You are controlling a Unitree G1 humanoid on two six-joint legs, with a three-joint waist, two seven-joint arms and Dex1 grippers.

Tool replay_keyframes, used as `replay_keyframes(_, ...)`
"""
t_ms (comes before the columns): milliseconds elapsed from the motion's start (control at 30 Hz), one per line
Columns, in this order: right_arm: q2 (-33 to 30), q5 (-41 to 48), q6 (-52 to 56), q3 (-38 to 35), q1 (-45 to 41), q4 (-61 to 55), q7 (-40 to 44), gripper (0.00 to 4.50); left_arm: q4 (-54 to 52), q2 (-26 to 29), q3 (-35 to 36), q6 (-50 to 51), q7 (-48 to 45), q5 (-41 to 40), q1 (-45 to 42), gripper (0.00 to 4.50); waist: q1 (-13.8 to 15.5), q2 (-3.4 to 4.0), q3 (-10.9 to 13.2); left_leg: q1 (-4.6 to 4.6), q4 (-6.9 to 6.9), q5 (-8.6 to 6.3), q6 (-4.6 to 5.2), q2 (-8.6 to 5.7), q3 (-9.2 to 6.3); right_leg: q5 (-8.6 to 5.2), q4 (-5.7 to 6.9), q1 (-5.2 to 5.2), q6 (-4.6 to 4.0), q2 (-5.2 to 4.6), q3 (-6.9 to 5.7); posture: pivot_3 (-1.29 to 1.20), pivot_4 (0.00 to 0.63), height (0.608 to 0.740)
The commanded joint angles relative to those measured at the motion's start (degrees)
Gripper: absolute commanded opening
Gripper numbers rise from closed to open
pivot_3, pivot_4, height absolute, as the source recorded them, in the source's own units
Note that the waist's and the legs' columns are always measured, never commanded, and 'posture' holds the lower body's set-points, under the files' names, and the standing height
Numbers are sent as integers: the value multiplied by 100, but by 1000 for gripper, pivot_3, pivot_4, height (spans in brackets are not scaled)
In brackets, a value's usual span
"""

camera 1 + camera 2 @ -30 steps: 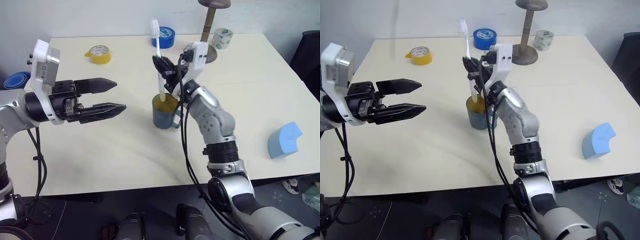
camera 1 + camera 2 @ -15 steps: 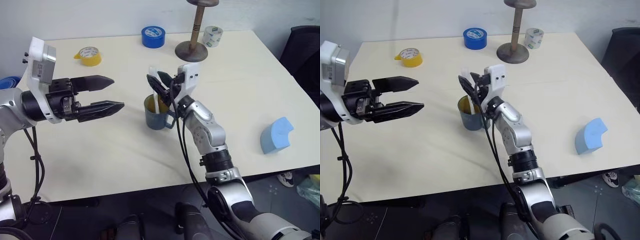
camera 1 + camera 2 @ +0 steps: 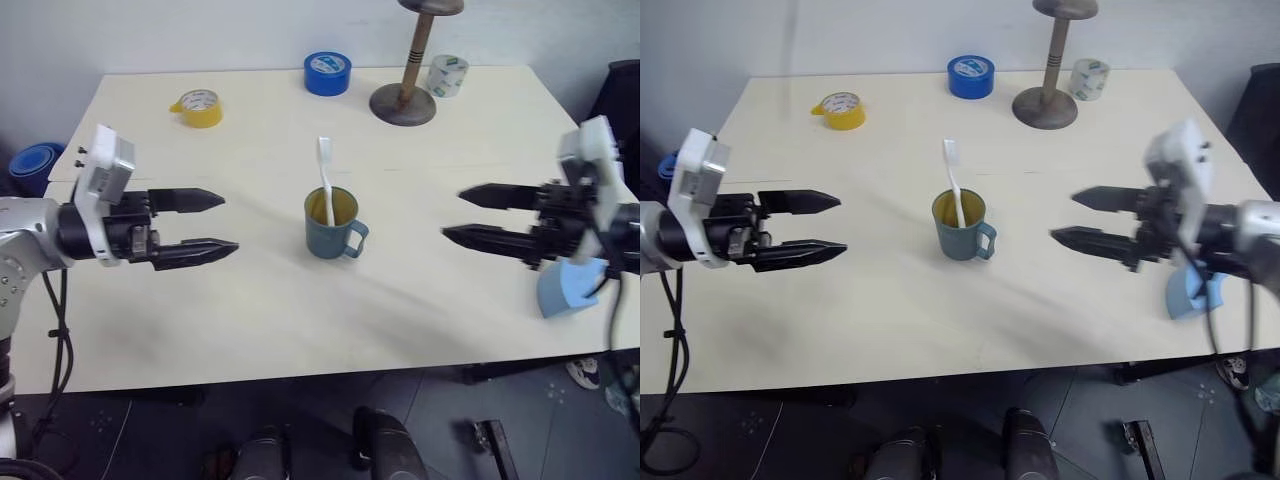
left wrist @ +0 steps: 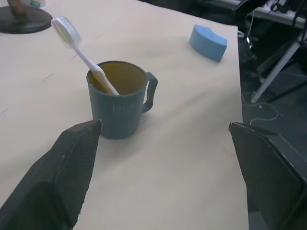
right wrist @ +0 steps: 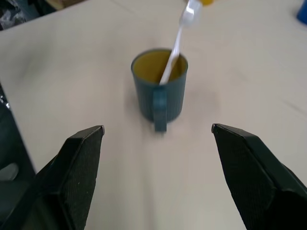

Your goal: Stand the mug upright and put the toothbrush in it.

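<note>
From the head view you see the matte teal cylindrical mug [image 3: 333, 229] upright between both wide-open grippers, left gripper [image 3: 222, 224] and right gripper [image 3: 452, 214], holding the slim white toothbrush [image 3: 325, 177]; your wrist views show its yellowish inside.

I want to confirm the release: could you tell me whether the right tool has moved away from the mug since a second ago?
Yes. The right tool has pulled back rightward from above the mug, now near the blue foam block.
</note>
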Motion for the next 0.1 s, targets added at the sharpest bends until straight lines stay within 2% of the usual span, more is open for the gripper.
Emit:
replay_keyframes(33, -414, -13, -226, -372, 465, -23, 669, 3733, 225, 248, 155, -216, -394, 129, -68, 4500, 1, -3, -2, 8, 1, 0, 0, 0, 9, 0, 5, 0, 0, 0, 7, 0, 150, 740)
replay_keyframes(100, -458, -133, -373, -374, 611, 64, 712, 3733, 340, 310, 99, -322, -501, 241, -109, 4500, 9, -3, -2, 10, 2, 0, 0, 0, 11, 0, 10, 0, 0, -1, 11, 0, 150, 740)
